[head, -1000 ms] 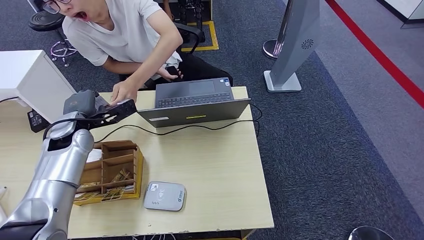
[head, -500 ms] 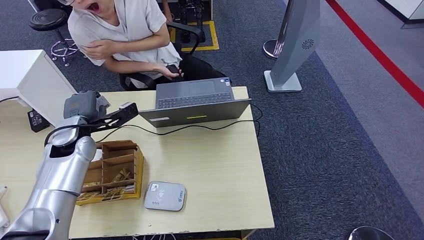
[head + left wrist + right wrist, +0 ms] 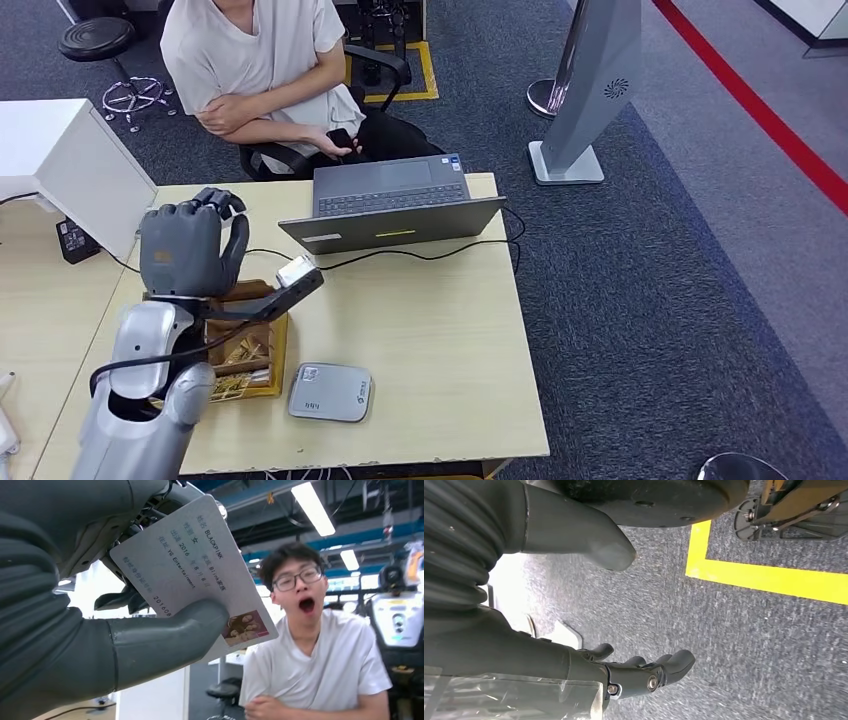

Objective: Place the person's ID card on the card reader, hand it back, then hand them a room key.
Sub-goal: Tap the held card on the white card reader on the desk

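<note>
One thin ID card (image 3: 192, 575) was all the left hand (image 3: 185, 250) had in it, pinched flat between the thick grey thumb (image 3: 165, 637) and the darker fingers behind, with most of the printed face sticking out past the grip. From where I stood the hand was raised above the wooden organiser (image 3: 225, 345) at the near-left of the tabletop (image 3: 430, 330), palm turned away from the robot, the card well clear of the surface. The card looked stiff, light and slick, the sort that would slide out of a loose pinch or skate when set down; I judged the hold at one end to be the sensible one, leaving the free end to go down first.

The grey card reader (image 3: 329, 391) lay flat on the tabletop just beside the organiser, on the side away from the arm, and nothing rested on it yet, so the placing step looked still to come. The organiser held small brownish packets in its compartments; whether room keys were among them I couldn't tell.

Beyond the organiser, at the far edge, an open laptop (image 3: 390, 205) sat with a black cable (image 3: 420, 256) trailing across the wood. Past that, the person (image 3: 265, 70) in a pale shirt sat back in a chair with arms folded.

The right hand (image 3: 644, 672) hung low over grey carpet, fingers loosely apart and holding nothing.
</note>
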Motion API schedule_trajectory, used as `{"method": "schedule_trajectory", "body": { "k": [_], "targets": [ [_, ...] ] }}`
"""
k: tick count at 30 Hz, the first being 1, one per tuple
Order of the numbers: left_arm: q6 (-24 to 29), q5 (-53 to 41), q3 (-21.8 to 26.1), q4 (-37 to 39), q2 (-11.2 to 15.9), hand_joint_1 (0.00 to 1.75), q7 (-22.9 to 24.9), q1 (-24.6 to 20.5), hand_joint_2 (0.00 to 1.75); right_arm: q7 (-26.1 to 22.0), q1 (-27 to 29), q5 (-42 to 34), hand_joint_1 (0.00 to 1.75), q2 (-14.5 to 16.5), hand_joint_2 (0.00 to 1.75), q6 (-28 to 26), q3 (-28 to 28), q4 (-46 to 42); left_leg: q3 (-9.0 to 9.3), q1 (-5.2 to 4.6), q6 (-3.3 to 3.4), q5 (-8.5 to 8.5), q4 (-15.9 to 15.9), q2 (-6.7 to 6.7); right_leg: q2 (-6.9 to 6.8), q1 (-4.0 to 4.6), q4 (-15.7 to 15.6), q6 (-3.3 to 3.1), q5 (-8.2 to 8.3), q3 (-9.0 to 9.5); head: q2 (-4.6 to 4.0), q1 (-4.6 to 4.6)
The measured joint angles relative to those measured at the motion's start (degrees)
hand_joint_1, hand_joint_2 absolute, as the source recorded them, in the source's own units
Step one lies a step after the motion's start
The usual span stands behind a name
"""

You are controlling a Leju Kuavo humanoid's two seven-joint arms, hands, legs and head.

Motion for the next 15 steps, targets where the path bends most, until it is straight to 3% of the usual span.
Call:
{"method": "schedule_trajectory", "body": {
  "k": [6, 15],
  "targets": [
    [0.86, -1.33, -5.01, -3.72, 0.61, 1.75, -0.45, 5.09, 1.75, 0.22, -0.01, -0.15, 0.00, 0.14, 1.75, 0.04, -0.36, -0.02, 0.03, 0.01, -0.01, 0.01, -0.01, 0.00, 0.00, 0.00, 0.00, 0.00, 0.00, 0.00, 0.00, 0.01],
    [0.54, -1.37, -5.49, -3.85, 0.69, 1.75, -0.49, 5.55, 1.75, 0.27, 0.00, -0.15, 0.00, 0.19, 1.75, 0.06, -0.40, -0.03, 0.04, 0.01, -0.01, 0.01, -0.01, 0.01, 0.00, 0.00, 0.01, 0.00, 0.00, 0.00, 0.00, 0.01]
  ]
}}
